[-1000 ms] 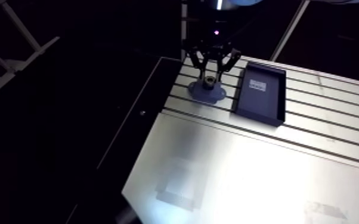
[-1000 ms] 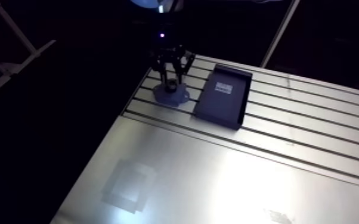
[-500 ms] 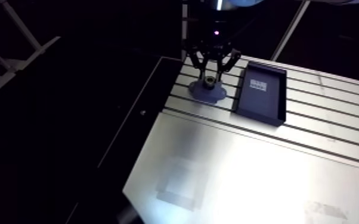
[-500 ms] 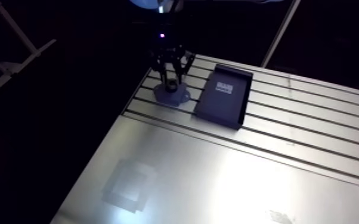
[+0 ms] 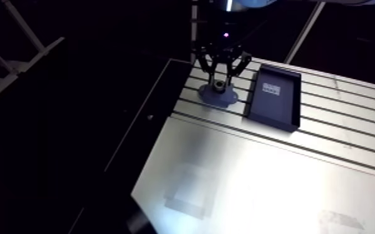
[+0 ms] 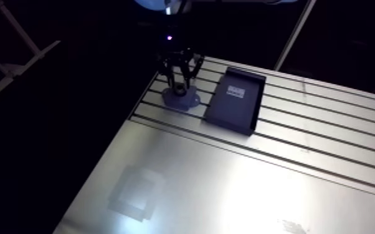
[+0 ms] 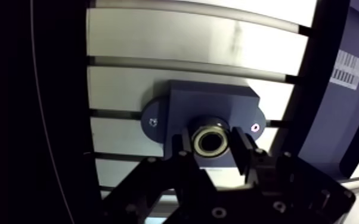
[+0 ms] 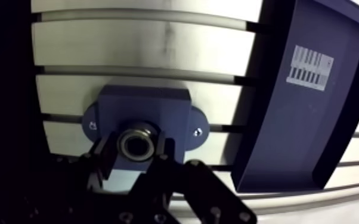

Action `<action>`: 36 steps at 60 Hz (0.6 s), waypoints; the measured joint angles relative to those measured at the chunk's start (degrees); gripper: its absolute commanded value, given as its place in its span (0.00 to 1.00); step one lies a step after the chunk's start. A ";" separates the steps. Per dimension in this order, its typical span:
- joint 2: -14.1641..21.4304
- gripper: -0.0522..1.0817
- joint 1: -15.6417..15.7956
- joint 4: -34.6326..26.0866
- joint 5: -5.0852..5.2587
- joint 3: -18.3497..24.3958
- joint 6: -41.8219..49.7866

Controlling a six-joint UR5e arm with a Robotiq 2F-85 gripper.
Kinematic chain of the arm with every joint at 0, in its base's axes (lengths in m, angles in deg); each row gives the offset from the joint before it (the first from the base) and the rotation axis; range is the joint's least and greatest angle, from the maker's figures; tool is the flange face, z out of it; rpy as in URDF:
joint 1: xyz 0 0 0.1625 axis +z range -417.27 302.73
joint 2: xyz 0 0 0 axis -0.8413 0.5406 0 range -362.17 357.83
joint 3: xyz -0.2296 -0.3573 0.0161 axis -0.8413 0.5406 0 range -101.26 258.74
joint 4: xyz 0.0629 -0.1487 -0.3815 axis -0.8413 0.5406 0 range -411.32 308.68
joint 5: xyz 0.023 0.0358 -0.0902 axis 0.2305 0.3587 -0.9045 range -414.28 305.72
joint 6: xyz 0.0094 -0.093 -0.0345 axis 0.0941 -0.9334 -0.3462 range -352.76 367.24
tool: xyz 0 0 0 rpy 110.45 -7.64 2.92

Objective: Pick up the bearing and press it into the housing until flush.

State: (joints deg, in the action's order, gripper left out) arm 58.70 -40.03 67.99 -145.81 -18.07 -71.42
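"Steel, by the shine of it: the bearing is a small bright ring, so I judge it hard, stiff and heavy for its size. Where does it sit?"

"Between the two fingers of the gripper, which are closed on its outer rim from either side. It is at the round hole in the middle of the blue housing. Whether it is partly in or only at the mouth, I cannot tell."

"Is the rim the right place to hold?"

"I think so. The outer ring is the strong part. A smooth metal rim may slip, so the grip wants to be square. A stiff ring in a stiff hole forgives nothing: tilted, it would likely jam rather than go flush."

"And the fingers themselves?"

"They reach down beside the ring, close over the housing's face. To my mind they would meet that face before the ring sits level, so the last push may need them off the sides."

"Room around it?"

"The housing lies on the slotted table, with a screw in each side ear. The dark tray with its barcode label is just beside it on one side, not touching. On the other side, in the arm view, the table's edge is near, with a dark drop beyond. Straight up looks the freest way out."
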 measured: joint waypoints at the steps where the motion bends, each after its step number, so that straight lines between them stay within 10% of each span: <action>1: 0.00 0.67 0.02 0.00 0.00 -0.01 -0.01; 36: -0.17 0.67 0.07 -0.06 -0.16 -0.16 -0.12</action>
State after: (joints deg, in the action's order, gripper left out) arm 58.53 -39.96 67.93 -145.97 -18.23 -71.54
